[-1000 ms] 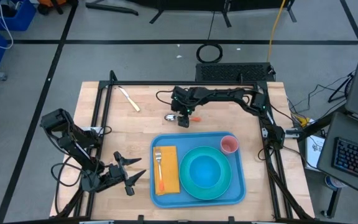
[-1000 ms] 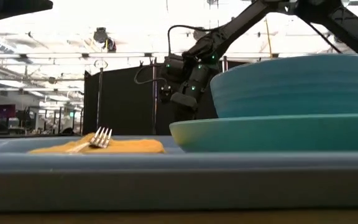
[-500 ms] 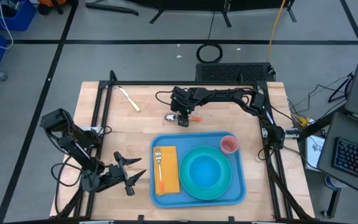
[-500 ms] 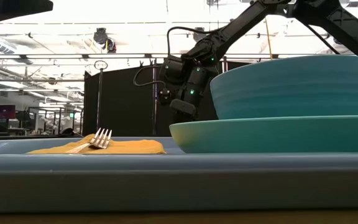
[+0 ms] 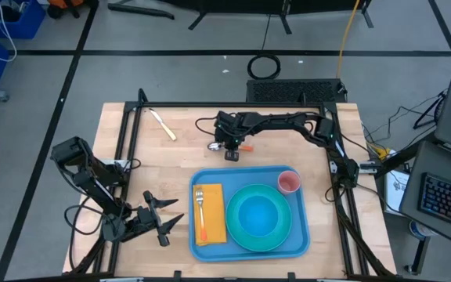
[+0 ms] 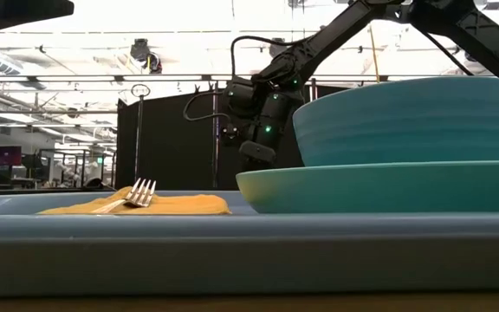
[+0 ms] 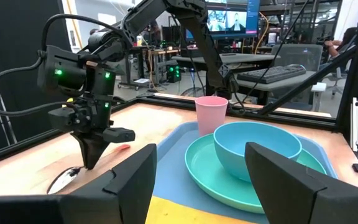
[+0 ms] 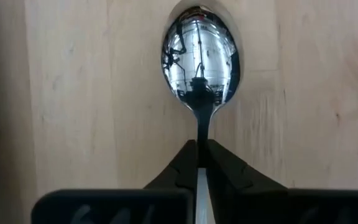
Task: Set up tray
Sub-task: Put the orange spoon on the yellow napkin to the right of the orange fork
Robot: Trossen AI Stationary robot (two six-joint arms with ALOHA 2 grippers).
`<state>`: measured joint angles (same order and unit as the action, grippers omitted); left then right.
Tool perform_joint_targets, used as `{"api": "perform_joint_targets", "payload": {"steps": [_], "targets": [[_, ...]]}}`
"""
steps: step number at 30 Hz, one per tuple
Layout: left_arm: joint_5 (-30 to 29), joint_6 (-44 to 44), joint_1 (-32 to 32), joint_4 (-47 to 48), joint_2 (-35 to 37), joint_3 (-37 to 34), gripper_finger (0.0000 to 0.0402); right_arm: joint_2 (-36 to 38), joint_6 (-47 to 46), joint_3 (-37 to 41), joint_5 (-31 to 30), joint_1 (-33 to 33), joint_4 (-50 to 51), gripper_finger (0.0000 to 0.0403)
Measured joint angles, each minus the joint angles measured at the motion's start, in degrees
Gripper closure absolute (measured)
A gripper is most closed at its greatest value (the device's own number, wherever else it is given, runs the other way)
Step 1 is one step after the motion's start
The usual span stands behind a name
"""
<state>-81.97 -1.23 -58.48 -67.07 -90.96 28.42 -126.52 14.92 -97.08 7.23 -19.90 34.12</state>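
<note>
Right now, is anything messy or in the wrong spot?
Mostly tidy. Only the knife lies crooked on the table's far side, off the tray. The spoon is off it too, but the right gripper is pinching it.

No readable text, label, brand, number or sign is showing anywhere in these views. A monitor (image 7: pixel 232 18) is glowing in the room behind the table, but whatever is displaying on it is coming through too small to read.
</note>
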Motion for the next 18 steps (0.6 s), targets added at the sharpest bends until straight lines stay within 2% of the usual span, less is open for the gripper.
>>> {"api": "perform_joint_targets", "payload": {"steps": [5,11,18], "targets": [[-0.02,0.0,0.0,0.0,0.0,0.0,0.0151,0.59,0.3,0.02,-4.19,1.21,-0.83,0.0398],[-0.02,0.0,0.0,-0.02,0.02,0.0,0.0151,3.58,-0.41,-0.02,-3.68,1.97,-2.24,0.04],[-0.35,-0.72,0.0,0.0,0.02,0.0,0.0151,8.86,-6.42,0.0,6.04,3.15,-6.63,0.0401]]}}
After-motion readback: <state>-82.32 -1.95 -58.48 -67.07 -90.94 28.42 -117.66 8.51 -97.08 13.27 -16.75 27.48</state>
